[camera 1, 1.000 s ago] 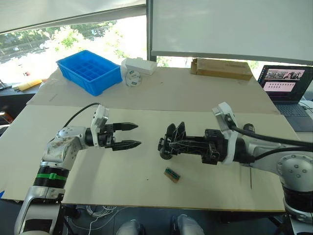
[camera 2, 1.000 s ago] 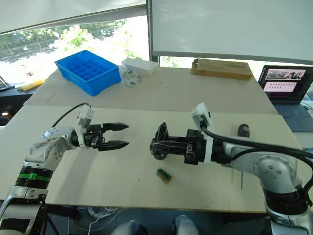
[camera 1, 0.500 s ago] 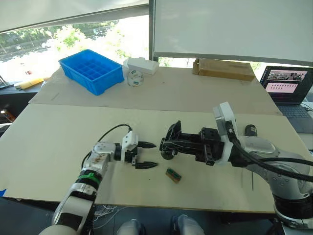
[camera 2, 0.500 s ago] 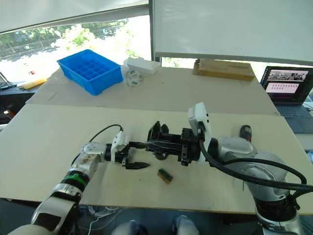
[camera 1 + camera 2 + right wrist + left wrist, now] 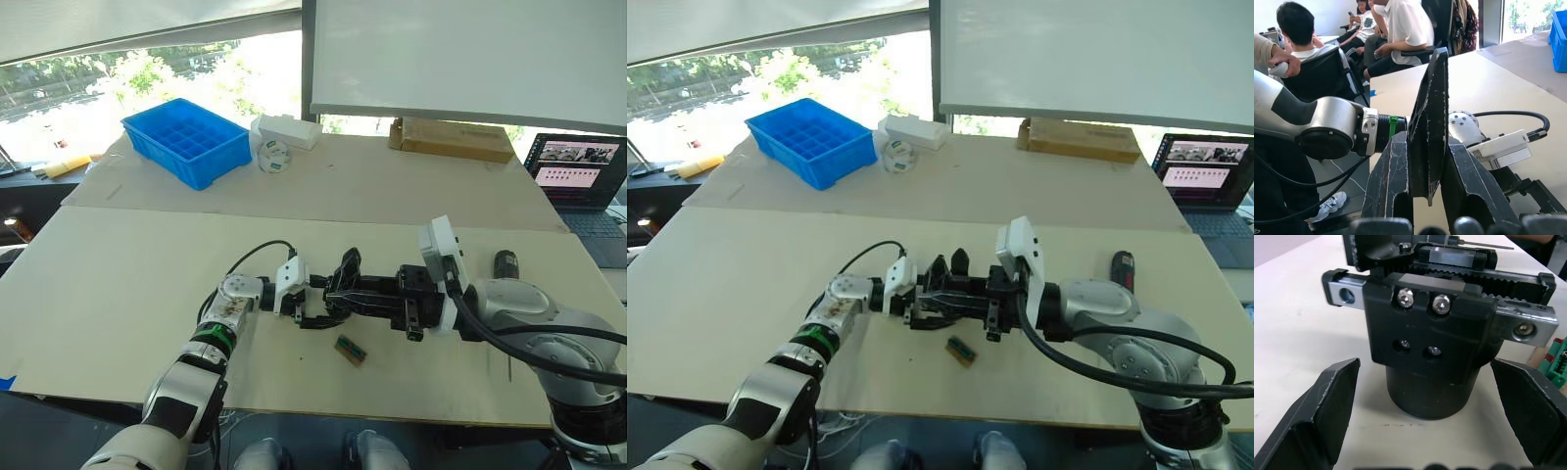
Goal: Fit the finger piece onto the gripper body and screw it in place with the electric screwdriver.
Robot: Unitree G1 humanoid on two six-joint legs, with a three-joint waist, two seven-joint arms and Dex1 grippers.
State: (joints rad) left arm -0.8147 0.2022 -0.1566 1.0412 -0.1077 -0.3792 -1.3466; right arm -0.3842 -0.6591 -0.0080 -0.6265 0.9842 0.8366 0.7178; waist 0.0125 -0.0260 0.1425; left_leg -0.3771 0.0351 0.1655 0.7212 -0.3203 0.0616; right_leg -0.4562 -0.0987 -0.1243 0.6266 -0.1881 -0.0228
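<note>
1 small green-and-brown block [image 5: 348, 350] is lying nearest on the pale surface [image 5: 127, 284], just in front of where the 2 arms are meeting.

Just behind it, the left gripper [image 5: 315, 304] is reaching in from the left with its fingers [image 5: 1327, 406] released and spread wide. They are sitting on either side of the round base of the gripper body [image 5: 1430, 333] and are not touching it. The gripper body is sitting with that base on or just above the surface, near the middle of its front half; its toothed rack and 2 bright screw heads are facing the left wrist camera.

From the right, the right gripper [image 5: 338, 297] is reaching in level with the surface, and its fingers [image 5: 1391, 181] are clenched on the gripper body, pinching a black pointed part that is rising between them.

Farther back and to the right, the electric screwdriver [image 5: 1120, 266] is lying behind the right arm, apart from both grippers.

Along the far edge, a blue tray [image 5: 186, 142], a white box [image 5: 289, 130] and a cardboard box [image 5: 453, 139] are sitting, with a laptop [image 5: 586, 176] off to the right.
</note>
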